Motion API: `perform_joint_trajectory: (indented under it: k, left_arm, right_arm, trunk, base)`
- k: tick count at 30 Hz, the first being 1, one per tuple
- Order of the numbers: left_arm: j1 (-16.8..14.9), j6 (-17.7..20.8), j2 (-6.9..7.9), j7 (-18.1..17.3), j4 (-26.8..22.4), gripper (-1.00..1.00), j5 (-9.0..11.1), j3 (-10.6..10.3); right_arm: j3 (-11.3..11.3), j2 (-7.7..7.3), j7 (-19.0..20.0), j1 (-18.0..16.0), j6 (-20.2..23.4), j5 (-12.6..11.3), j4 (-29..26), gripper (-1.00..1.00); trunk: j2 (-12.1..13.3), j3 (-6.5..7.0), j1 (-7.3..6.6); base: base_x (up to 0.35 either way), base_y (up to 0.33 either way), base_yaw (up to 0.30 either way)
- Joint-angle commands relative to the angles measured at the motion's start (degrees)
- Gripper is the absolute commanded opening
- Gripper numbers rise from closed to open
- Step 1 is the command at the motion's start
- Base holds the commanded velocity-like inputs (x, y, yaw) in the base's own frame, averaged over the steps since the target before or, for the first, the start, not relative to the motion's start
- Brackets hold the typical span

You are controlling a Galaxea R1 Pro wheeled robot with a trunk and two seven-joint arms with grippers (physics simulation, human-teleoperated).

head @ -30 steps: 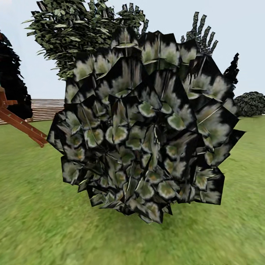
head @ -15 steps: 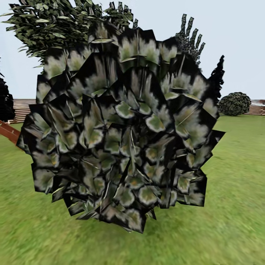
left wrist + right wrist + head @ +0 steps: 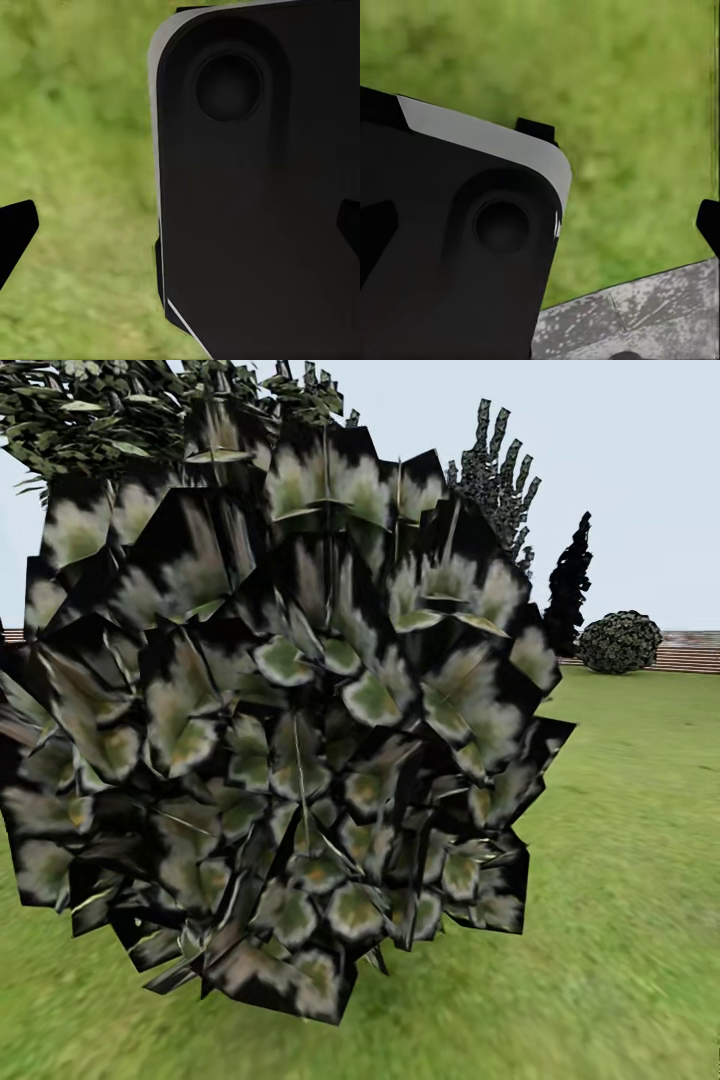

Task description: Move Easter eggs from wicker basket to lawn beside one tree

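Across most of the head view's frame spreads a big dark shrub [image 3: 280, 730] of pale-centred leaves, rooted in the lawn [image 3: 620, 920]; a round bush [image 3: 620, 642] and a slat fence [image 3: 690, 655] sit at the right edge. No eggs or basket can be pointed to, so the robot is probably in transit. Painted eggs would likely be light, smooth, rollable and fragile, best pinched gently across the middle. Each wrist view shows grass [image 3: 75, 150] behind a dark robot housing [image 3: 450, 255]; both jaws appear spread and empty, their dark tips at opposite frame edges.
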Motion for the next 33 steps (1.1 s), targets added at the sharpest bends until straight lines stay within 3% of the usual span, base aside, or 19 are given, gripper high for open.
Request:
perform_joint_trajectory:
  k: [1,33]
  left_arm:
    - [0.0,-0.11,0.0,0.08,-0.01,1.0,-0.05,-0.12]
    - [0.0,-0.11,0.0,0.08,-0.01,1.0,-0.05,-0.13]
  right_arm:
    - [0.27,0.0,0.04,-0.08,-0.39,0.11,0.24,1.0]
    - [0.27,0.08,0.04,-0.09,-0.39,0.11,0.24,1.0]
  trunk:
    - [-0.02,-0.05,0.02]
    - [-0.02,-0.05,0.02]
  base:
    - [0.187,-0.284,0.0]
    - [0.187,-0.284,0.006]
